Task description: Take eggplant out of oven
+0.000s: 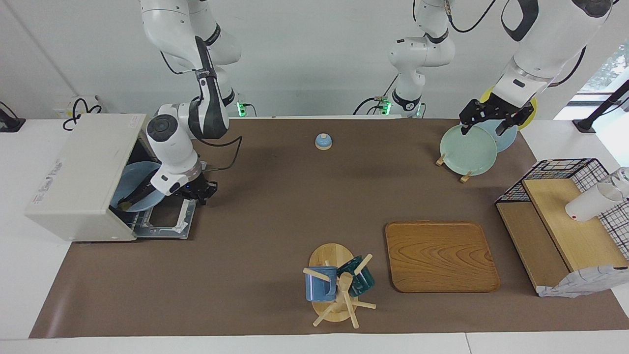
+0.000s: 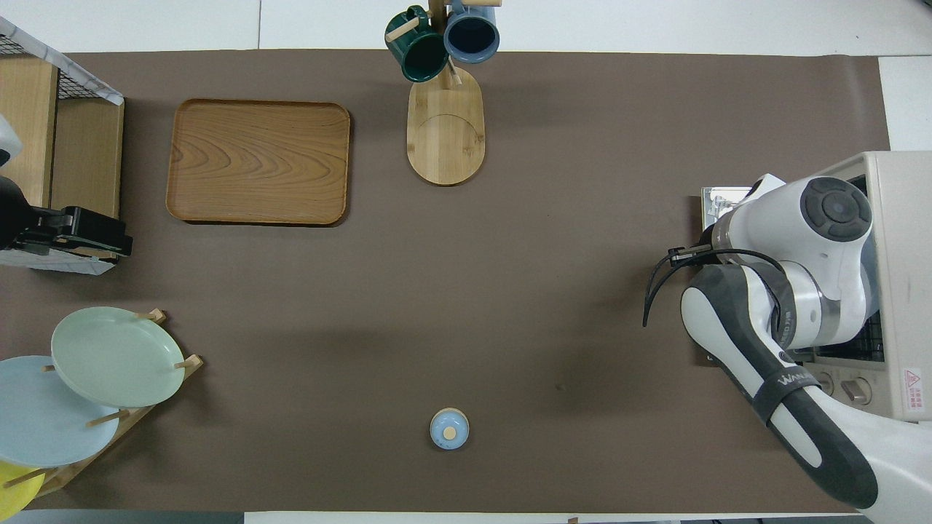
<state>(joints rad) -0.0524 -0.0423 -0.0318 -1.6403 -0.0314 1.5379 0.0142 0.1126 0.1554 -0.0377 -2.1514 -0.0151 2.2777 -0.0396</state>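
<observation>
A robotics lab staged as a kitchen: two arms bolted at a brown-matted table with oven, plates, mugs.

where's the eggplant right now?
In the facing view the eggplant lies on a blue plate inside the open oven at the right arm's end of the table, with the right hand outside by the open door's outer edge.

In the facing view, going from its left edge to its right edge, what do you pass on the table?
oven → right gripper at the oven's open front → small blue bell → mug tree → wooden tray → plate rack with the left gripper above it → wire basket with wooden shelf
</observation>
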